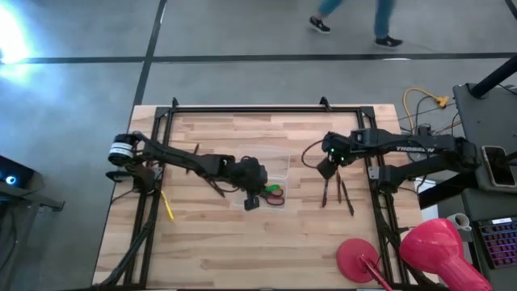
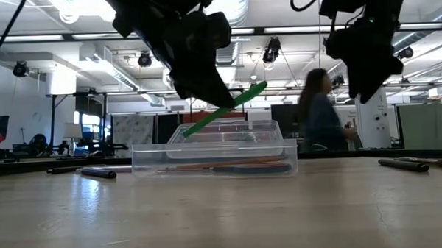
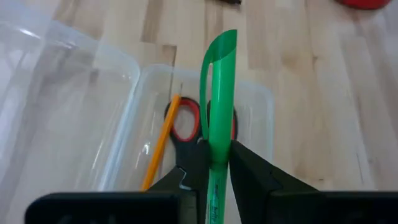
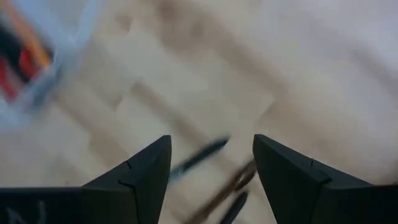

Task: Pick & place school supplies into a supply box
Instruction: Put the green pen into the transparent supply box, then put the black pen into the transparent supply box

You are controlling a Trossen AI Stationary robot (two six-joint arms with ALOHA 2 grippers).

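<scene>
The left tool (image 1: 251,200) pinches the green pen (image 2: 225,109) tilted just above the supply box (image 2: 215,159), centre of the low frame, so this looks like the drop-off step. Red-handled scissors (image 3: 186,121) and an orange pencil (image 3: 160,144) already lie inside. Next it needs lowering, then letting go. The right tool (image 4: 211,163), fingers spread, hangs over dark pens (image 1: 339,194) on the counter (image 1: 202,250), right of centre. The right arm reads "TROSSEN".

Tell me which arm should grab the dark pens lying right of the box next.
Right, probably. The right gripper hangs open just above the dark pens, while the left gripper is shut on the green pen over the supply box.
</scene>
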